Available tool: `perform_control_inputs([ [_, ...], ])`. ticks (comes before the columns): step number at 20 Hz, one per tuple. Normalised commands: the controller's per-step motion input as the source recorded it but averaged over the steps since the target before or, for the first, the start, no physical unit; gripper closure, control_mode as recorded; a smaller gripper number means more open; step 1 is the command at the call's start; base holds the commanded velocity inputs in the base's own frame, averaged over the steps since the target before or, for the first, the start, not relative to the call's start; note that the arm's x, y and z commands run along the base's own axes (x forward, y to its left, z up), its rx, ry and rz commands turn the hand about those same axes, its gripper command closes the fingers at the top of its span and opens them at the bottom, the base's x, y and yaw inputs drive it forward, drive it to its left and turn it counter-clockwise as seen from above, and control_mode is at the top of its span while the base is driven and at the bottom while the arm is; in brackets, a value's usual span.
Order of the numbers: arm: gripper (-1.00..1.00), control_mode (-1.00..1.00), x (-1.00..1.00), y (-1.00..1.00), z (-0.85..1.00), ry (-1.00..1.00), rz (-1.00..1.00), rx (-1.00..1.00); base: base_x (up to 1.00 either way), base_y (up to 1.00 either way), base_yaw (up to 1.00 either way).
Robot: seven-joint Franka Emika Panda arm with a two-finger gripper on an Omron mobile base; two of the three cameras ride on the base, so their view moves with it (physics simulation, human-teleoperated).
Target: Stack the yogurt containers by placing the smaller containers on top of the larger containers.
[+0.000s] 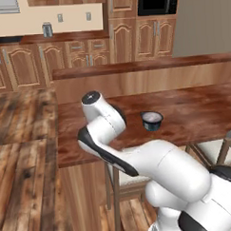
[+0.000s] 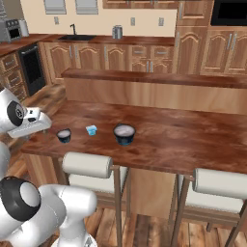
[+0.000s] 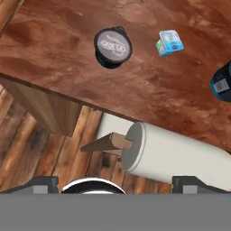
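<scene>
Hovering over the wooden tabletop (image 2: 164, 135) edge, the open, empty gripper (image 3: 115, 180) has grasped nothing yet. The small dark cup (image 2: 64, 135) sits nearest the edge, the tiny pale-blue cup (image 2: 91, 130) beside it, the wide tub (image 2: 124, 133) beyond. Likely next: descend onto the small cup.

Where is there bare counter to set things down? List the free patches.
Free: the long stretch of counter right of the wide dark-blue tub, up to the raised ledge. Crowded: the left end, where narrower dark-blue cup, tiny pale-blue cup and tub line up.
</scene>
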Motion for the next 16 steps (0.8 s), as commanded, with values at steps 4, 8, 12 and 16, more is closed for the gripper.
perform_control_inputs([
  [4,-1.0,-1.0,0.0,0.0,-0.05,-0.29,0.0,0.0,0.0,0.0,0.0],
  [8,-1.0,-1.0,0.08,-0.01,-0.01,-0.05,0.0,0.0,0.0,0.0,0.0],
  [12,-1.0,-1.0,0.24,-0.03,-0.1,0.0,0.0,0.0,0.0,0.0,0.0],
  [16,-1.0,-1.0,0.34,0.0,-0.04,0.0,0.0,0.0,0.0,0.0,0.0],
])
